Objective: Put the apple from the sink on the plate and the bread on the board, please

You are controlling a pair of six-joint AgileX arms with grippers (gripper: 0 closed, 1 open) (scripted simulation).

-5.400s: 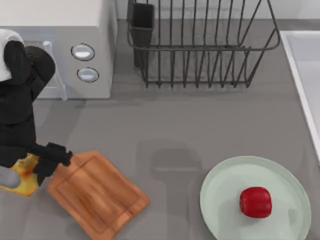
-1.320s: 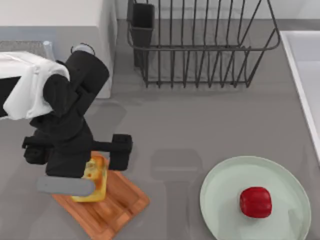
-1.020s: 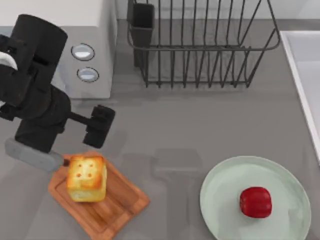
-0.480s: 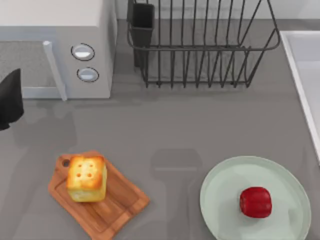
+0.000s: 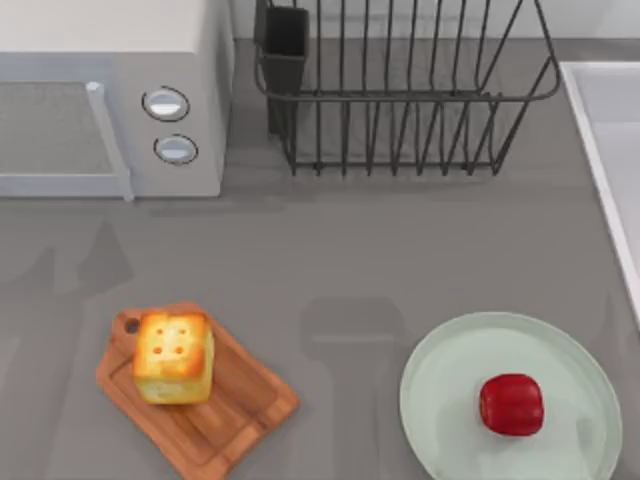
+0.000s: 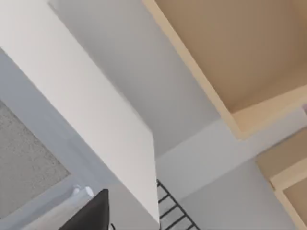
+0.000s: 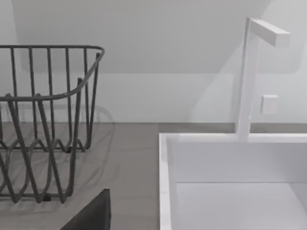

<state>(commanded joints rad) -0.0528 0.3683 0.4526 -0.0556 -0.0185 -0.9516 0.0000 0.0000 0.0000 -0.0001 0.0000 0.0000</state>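
Observation:
The red apple (image 5: 511,404) lies on the pale green plate (image 5: 450,380) at the front right of the counter. At the front left, the golden bread (image 5: 174,356) stands upright on the brown wooden board (image 5: 245,402), near its handle end. The white-rimmed sink (image 5: 620,120) runs along the right edge, and its basin (image 7: 240,201) appears in the right wrist view. A black piece of my left gripper (image 6: 91,215) hangs in front of the microwave. A black piece of my right gripper (image 7: 93,213) sits between the rack and the sink.
A white microwave (image 5: 110,100) with two round knobs stands at the back left. A dark wire dish rack (image 5: 400,90) with a cup holder stands at the back middle. A white faucet (image 7: 249,76) rises behind the sink.
My left arm has let the bread go on the board, risen and drawn back off the left edge of the top view. The bread, apple and plate have stayed put.

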